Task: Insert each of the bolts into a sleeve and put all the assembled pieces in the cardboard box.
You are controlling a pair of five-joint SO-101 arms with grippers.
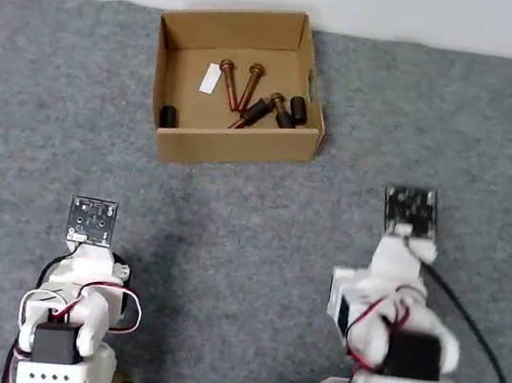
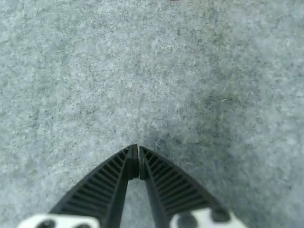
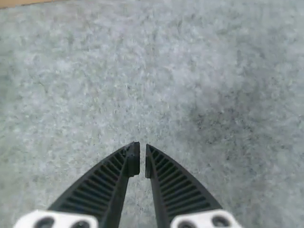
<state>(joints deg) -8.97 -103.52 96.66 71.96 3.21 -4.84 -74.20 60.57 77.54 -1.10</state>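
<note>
four bolts [image 1: 225,81], four sleeves [image 1: 167,116] (one box [image 1: 234,145])

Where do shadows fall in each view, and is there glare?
High view: a soft shadow on the grey mat in front of the cardboard box; no glare. Left wrist view: a dim patch ahead of the left gripper. Right wrist view: a dim patch beyond the right gripper.

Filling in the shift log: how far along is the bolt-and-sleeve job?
Done: every part in sight lies in the open brown cardboard box, and two copper-coloured metal bolts seem seated in short black sleeves. In hand: nothing; the left gripper and right gripper are shut, empty, over the grey carpet. Left: two bare bolts and two loose sleeves in the box look unjoined.
</note>
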